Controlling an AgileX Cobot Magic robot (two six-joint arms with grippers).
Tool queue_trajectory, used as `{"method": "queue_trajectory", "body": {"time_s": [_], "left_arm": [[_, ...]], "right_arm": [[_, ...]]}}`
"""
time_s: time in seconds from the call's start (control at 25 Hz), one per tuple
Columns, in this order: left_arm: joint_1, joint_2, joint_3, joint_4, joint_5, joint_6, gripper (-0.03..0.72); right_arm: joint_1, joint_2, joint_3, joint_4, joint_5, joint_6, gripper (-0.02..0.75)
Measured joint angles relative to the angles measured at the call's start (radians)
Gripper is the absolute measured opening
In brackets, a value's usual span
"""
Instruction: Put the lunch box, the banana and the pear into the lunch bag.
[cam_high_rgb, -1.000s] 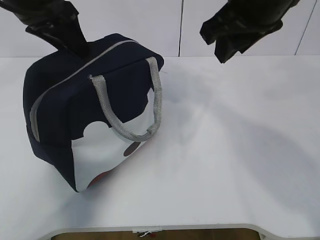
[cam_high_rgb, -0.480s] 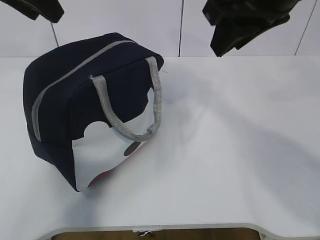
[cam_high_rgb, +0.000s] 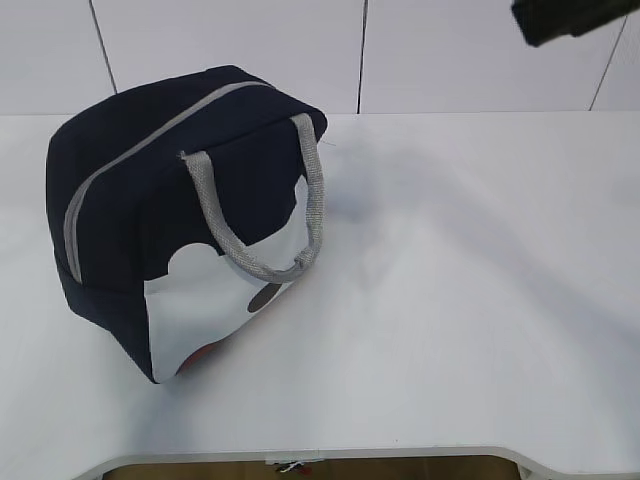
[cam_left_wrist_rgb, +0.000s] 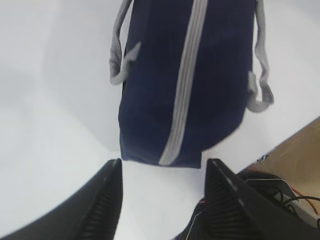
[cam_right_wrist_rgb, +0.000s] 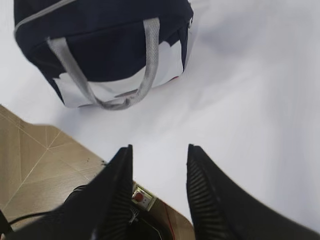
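Note:
The navy lunch bag stands on the left of the white table, its grey zipper closed and one grey handle hanging over the white spotted panel. The lunch box, the banana and the pear are out of view. My left gripper hovers high above the lunch bag, open and empty. My right gripper is also raised, open with nothing between its fingers, and the lunch bag lies far below it. Only a dark piece of the right arm shows in the exterior view.
The table's front edge runs along the bottom of the exterior view. Beyond it the right wrist view shows brown floor and a small box with a red button. A white panelled wall stands behind the table.
Both arms have lifted away. The left one rose from the bag's back corner out of the exterior view, and the right one moved up to the top right corner. The bag has not moved.

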Motion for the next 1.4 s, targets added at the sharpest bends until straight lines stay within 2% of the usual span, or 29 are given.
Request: {"method": "queue_trajectory", "body": {"time_s": [0.64, 1.4], "left_arm": [[0.0, -0.547, 0.337, 0.004, 0.007, -0.002, 0.323], [0.0, -1.04, 0.669, 0.004, 0.012, 0.002, 0.297]], "right_arm": [[0.0, -0.497, 0.466, 0.0, 0.007, -0.019, 0.269], [0.0, -1.111, 0.826, 0.0, 0.016, -0.1, 0.257]]}}
